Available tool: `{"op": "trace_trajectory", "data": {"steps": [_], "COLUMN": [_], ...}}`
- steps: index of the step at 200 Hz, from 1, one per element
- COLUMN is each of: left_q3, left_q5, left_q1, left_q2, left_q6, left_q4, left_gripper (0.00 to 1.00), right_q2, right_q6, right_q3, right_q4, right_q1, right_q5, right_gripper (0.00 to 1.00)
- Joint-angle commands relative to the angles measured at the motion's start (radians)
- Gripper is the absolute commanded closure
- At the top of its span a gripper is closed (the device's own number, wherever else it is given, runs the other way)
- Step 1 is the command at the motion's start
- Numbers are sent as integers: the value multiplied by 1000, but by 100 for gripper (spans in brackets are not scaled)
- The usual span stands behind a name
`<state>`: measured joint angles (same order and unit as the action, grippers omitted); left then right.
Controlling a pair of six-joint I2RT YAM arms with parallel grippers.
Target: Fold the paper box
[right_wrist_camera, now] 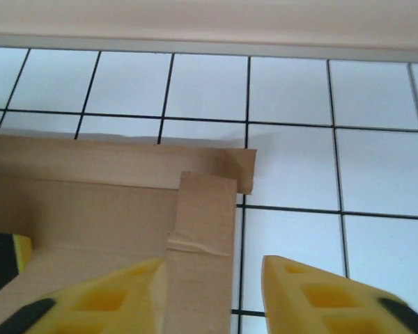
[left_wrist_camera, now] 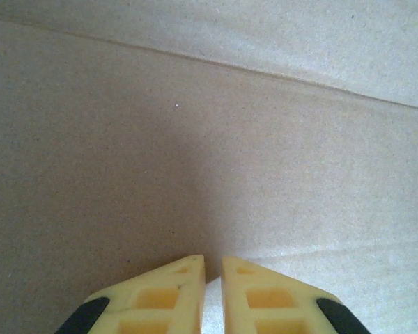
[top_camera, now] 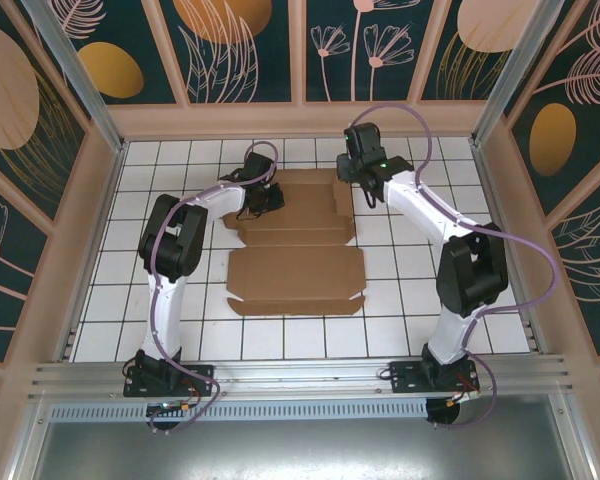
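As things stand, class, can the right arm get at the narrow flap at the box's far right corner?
Probably yes. The right gripper hovers well above the narrow flap on the far right corner of the paper box, jaws partly open with nothing between them and nothing in the way.

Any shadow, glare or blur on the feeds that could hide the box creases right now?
Left wrist: soft shadow ahead of the left end effector darkens the box; creases readable. Right wrist: bright, even, flap edges sharp, near fingers slightly soft. Top external: even light, no glare on the table.
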<state>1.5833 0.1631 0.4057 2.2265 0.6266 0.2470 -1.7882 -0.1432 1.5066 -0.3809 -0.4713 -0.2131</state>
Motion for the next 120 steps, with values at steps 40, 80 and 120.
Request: {"op": "trace_trajectory", "data": {"steps": [40,80,120], "left_q3": [6,-97,-258], "left_q5": [51,161,125], "left_q1": [-8,-8,-8], "left_q2": [-62,-240,-277], "left_q6": [-43,13,112], "left_q4": [22,-96,-54], "left_gripper": [81,80,100], "right_q2": [74,223,269], "right_q6": [-2,-58,-78], "right_q3": [-263,-419,-520], "right_q4": [63,146,88], "right_q1": [-166,-185,-204], "right_q5": [14,18,3], "right_gripper": [91,100,100]}}
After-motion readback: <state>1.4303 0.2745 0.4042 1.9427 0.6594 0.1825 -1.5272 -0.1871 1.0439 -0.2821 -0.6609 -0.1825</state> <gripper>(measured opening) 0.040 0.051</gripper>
